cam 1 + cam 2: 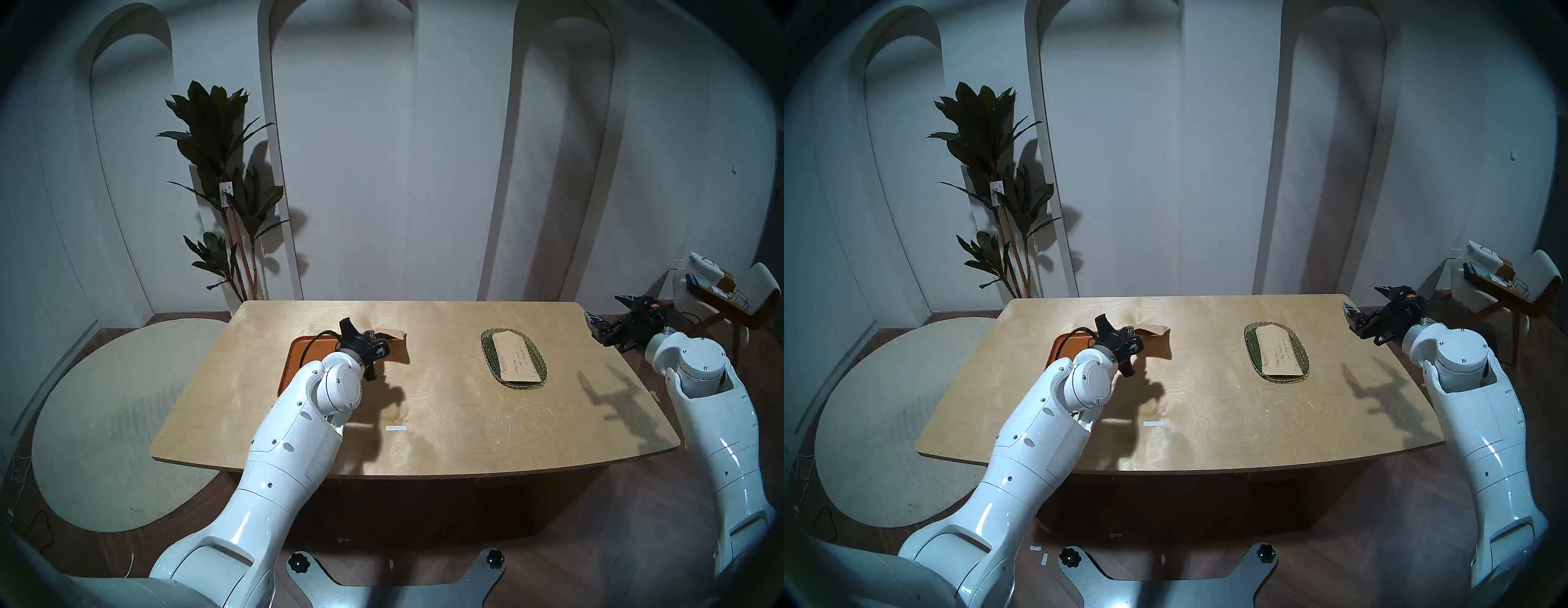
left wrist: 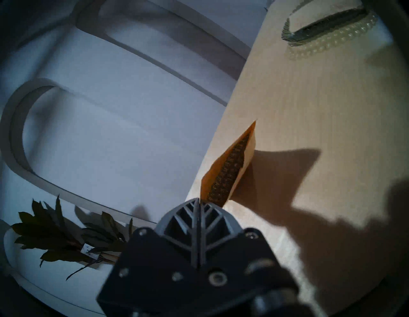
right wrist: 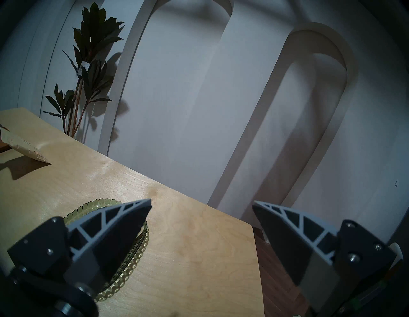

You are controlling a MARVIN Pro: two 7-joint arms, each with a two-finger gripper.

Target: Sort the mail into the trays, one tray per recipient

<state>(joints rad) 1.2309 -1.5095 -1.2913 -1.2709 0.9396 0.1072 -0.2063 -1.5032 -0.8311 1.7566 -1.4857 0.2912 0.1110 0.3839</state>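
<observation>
The 2 tan kraft paper envelopes carry dark handwritten lines too small to read. The left gripper point(image 2: 199, 205) has its jaws clamped on one tan envelope point(image 2: 230, 170), lifted over the flat orange-brown wooden tray point(image 1: 297, 361) near the light wooden table's point(image 1: 466, 424) far left. The second envelope point(image 1: 515, 354) lies in the scalloped green glass dish point(image 1: 488, 352) toward the far right edge. The right gripper point(image 3: 201, 210) hangs wide apart, empty, off the right edge. A small white strip point(image 1: 395, 428) lies near the front edge on bare wood.

Tan envelope point(image 1: 518, 356) with handwritten lines, red marks lies flat in scalloped green glass dish point(image 1: 488, 349), pointed end toward wall. Second tan envelope point(image 1: 394, 335) raised, tilted beside orange-brown wooden tray point(image 1: 297, 349), one corner near table.
</observation>
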